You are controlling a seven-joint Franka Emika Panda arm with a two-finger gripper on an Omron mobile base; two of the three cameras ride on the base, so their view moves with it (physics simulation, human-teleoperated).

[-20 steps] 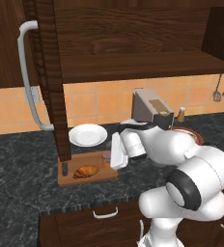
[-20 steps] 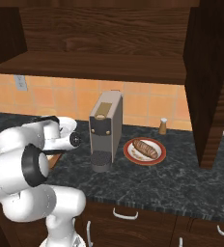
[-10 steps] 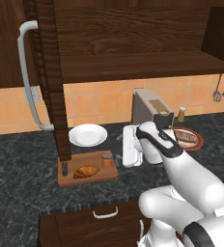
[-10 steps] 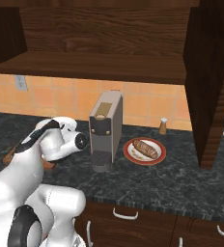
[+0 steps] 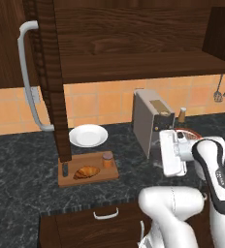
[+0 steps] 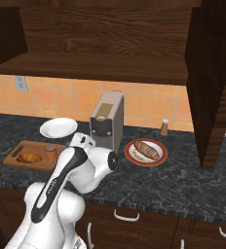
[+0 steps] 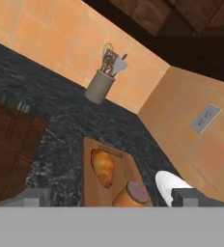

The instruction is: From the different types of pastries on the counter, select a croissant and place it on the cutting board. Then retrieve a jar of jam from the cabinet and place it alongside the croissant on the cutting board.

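The cutting board (image 5: 92,176) lies on the dark counter (image 5: 17,184) below the open cabinet door (image 5: 51,82). On it rest the golden croissant (image 5: 87,172) and, just right of it, the upright jar of jam (image 5: 107,160). My gripper (image 5: 163,153) hovers open and empty to the right of the board, in front of the grey appliance. In the hand view the gripper (image 7: 112,198) looks down on the croissant (image 7: 103,167), the jar (image 7: 134,194) and the board (image 7: 92,193). From the right base view the board (image 6: 17,148), croissant (image 6: 28,157), jar (image 6: 51,149) and gripper (image 6: 76,142) show at the left.
A white plate (image 5: 88,135) sits behind the board. A grey appliance (image 5: 151,118) stands mid-counter, with a plate holding the longer pastry (image 6: 145,150) and a brown shaker (image 6: 164,127) to its right. A utensil holder (image 7: 99,86) stands by the tiled wall. The cabinet shelf (image 5: 134,65) hangs overhead.
My hand has drawn back to the right, away from the cutting board. The jar now stands free on the board beside the croissant.
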